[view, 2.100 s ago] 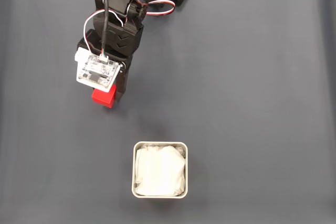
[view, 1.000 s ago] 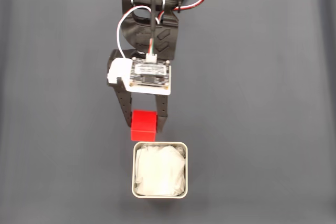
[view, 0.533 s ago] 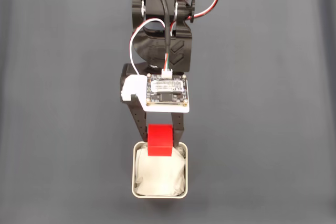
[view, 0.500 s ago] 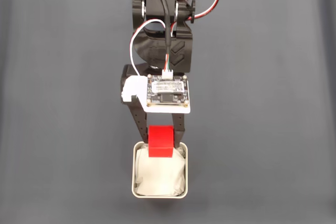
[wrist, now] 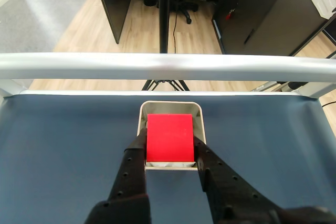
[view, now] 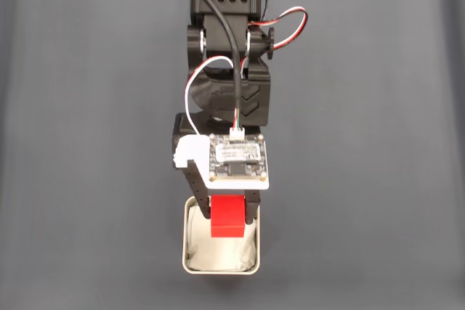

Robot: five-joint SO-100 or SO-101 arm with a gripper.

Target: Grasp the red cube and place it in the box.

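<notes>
Now the red cube (view: pixel 228 217) hangs clamped in the claw (view: pixel 228 215) above the box (view: pixel 187 252), toward its 12 o'clock rim. Released from here, it may clip that rim and tumble onto the desk (view: pixel 378 179).

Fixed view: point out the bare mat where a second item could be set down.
The dark grey mat lies bare left and right of the black arm and beside the shallow grey metal tin. Crowded: the centre strip, where the gripper holds the small red cube over the tin.
</notes>
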